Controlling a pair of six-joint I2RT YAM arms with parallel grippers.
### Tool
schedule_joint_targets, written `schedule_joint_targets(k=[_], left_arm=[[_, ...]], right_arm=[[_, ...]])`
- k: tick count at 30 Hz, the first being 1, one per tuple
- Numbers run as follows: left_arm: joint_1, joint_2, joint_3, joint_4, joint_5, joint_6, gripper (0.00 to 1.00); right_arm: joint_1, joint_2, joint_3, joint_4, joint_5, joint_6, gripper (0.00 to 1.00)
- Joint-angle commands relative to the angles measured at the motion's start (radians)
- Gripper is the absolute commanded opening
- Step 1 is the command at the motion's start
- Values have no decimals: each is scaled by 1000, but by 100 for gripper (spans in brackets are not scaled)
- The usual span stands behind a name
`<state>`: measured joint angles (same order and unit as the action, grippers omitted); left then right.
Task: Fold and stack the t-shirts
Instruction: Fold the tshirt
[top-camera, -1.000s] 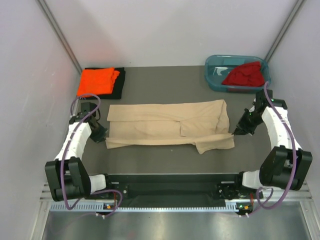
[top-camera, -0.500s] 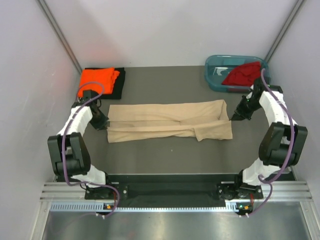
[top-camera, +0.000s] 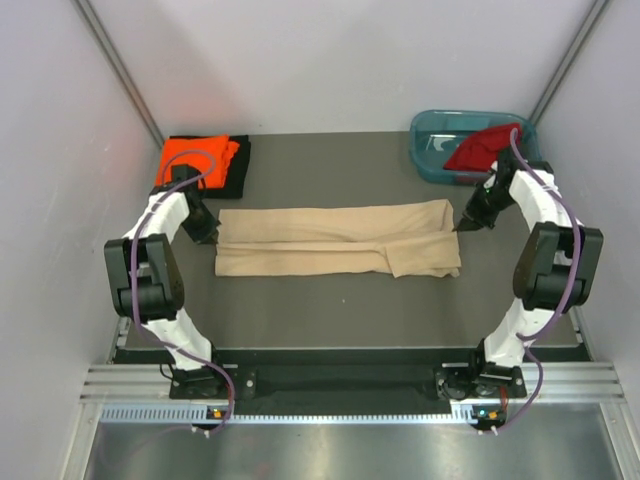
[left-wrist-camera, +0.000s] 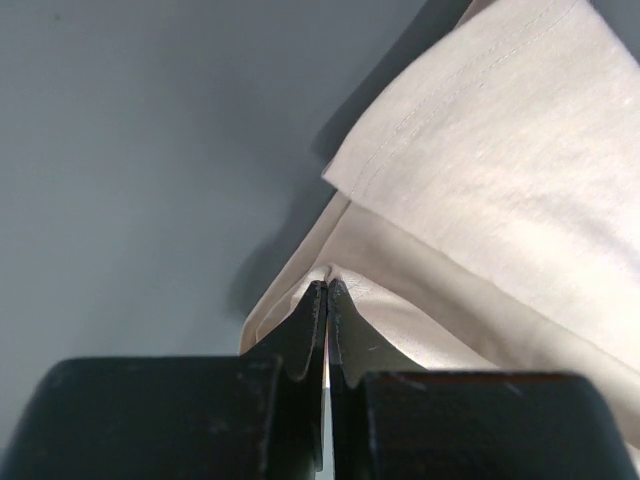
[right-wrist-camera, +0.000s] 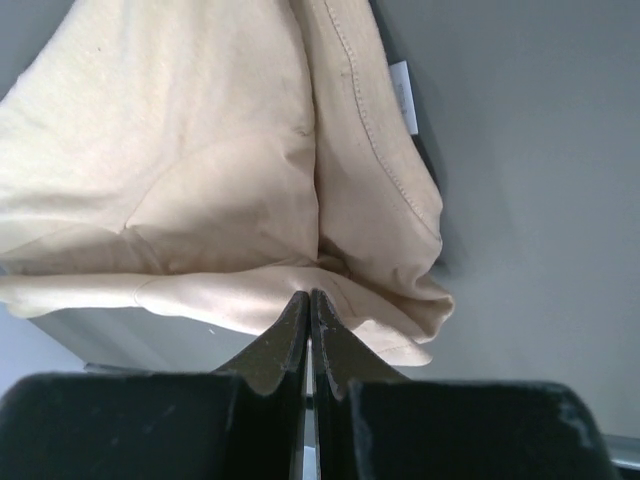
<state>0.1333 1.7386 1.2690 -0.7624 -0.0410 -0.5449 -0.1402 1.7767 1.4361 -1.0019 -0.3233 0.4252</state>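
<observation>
The beige shirt (top-camera: 330, 242) lies as a long folded strip across the table (top-camera: 330, 305). The left gripper (top-camera: 208, 234) and right gripper (top-camera: 461, 226) each pinch 1 end, fingers tight on the cloth. The orange shirt (top-camera: 193, 160) tops the black shirt (top-camera: 241, 166) far left; the red shirt (top-camera: 482, 150) is in the tub (top-camera: 432, 132).

Nothing I could read anywhere. The only label in sight was a small white tag (right-wrist-camera: 404, 97) sewn beside the seam of the beige t-shirt (right-wrist-camera: 190, 150), seen from the right wrist camera. Any print on it was too small to make out.
</observation>
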Motion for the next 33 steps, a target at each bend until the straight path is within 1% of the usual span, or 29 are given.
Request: schedule_joint_targets(k=[1, 8, 13, 25, 33], left_arm=[[-3, 21, 50, 21, -14, 26, 0], [-4, 73, 78, 21, -30, 28, 0], [-6, 110, 125, 17, -25, 31, 0], [-12, 183, 184, 8, -34, 26, 0], [-12, 207, 196, -17, -77, 31, 0]], right_arm=[[8, 35, 70, 22, 17, -28, 0], [10, 105, 122, 26, 23, -63, 0], [16, 148, 141, 25, 15, -78, 0], [27, 197, 176, 32, 13, -86, 1], [27, 217, 193, 34, 16, -85, 2]])
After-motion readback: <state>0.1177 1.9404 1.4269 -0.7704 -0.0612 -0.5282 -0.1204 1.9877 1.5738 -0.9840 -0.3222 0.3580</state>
